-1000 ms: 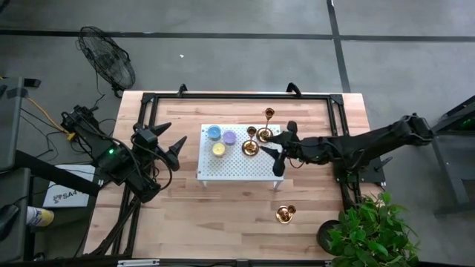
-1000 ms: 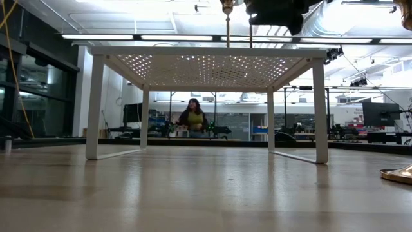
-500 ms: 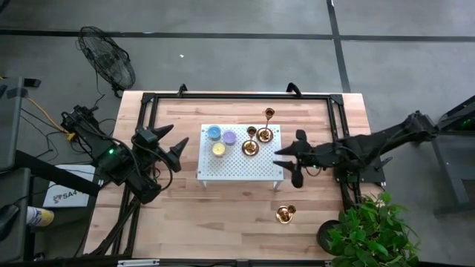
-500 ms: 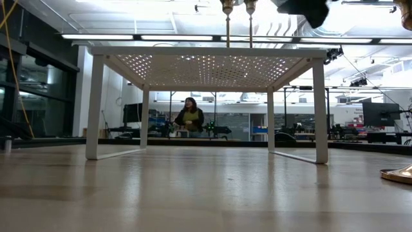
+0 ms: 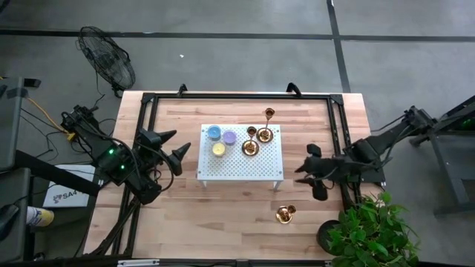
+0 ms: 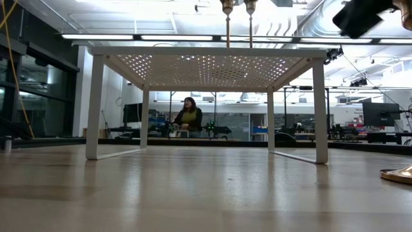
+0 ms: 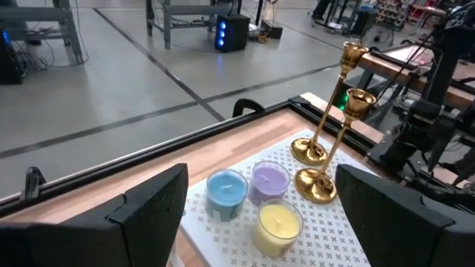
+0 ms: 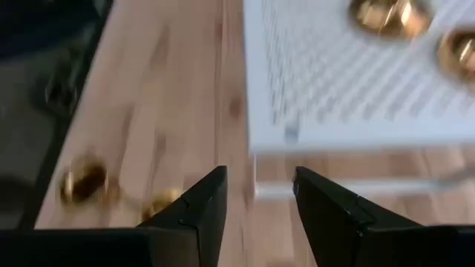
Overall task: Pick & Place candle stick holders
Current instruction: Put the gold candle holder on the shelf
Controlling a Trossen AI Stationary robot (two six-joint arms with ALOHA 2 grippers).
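Landmark: white perforated rack (image 5: 239, 152) mid-desk (image 5: 223, 222).

Two gold candle stick holders (image 5: 257, 139) stand upright at the rack's right end, bases nearly touching, beside three candle jars (image 5: 221, 140) (blue, purple, yellow). Third holder (image 5: 270, 113) is on the desk in front of and right of the rack; stands upright on its base.

Right claw (image 5: 315, 172) is open, empty, right of the rack, above the desk. Left claw (image 5: 171, 150) is open, idle, left of the rack.

Holders: shiny brass, wide flared base, thin stem, small cup. Likely top-heavy and slippery.

Risks:
- a stem pinch on a standing holder could tip it
- placing next to the packed pair could tip them, since the bases leave little room
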